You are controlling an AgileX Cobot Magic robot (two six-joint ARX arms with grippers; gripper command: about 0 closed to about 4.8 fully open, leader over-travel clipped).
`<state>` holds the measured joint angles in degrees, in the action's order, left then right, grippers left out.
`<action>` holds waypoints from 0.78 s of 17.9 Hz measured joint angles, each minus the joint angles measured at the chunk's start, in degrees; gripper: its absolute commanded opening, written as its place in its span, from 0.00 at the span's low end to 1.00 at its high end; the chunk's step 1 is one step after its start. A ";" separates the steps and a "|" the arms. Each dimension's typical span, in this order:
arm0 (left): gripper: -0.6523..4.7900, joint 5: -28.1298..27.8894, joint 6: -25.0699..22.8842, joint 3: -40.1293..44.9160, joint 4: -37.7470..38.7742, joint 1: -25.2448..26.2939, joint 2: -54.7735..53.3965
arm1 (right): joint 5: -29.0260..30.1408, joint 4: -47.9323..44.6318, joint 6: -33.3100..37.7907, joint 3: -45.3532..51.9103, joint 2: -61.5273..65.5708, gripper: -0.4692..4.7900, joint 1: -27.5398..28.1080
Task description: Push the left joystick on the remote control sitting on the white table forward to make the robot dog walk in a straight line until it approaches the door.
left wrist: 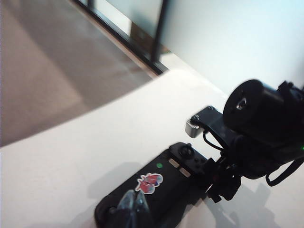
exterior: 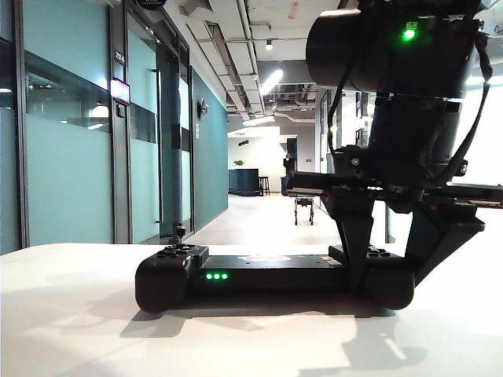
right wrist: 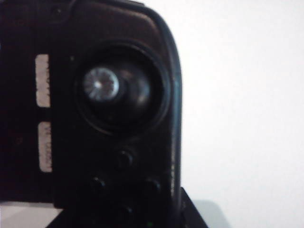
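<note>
Clamping the right end of the remote control (exterior: 267, 271) in the right gripper (exterior: 385, 271), steadying it. Left gripper (left wrist: 134, 207) poised near the left joystick (exterior: 179, 230), fully shut

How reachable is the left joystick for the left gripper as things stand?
Probably yes. The left joystick stands uncovered on the left end of the remote control; the right gripper straddles only the opposite end. The left gripper, blurred, hangs above the left end in its wrist view.
</note>
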<state>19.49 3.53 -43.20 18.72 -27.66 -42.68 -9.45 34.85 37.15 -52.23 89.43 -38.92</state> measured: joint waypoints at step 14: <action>0.11 -3.04 2.23 0.00 5.62 0.00 7.80 | 3.34 11.30 -6.45 -7.63 -3.08 0.73 -0.02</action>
<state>16.45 5.76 -43.20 24.34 -27.66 -34.87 -6.11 46.15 30.70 -59.86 86.35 -38.94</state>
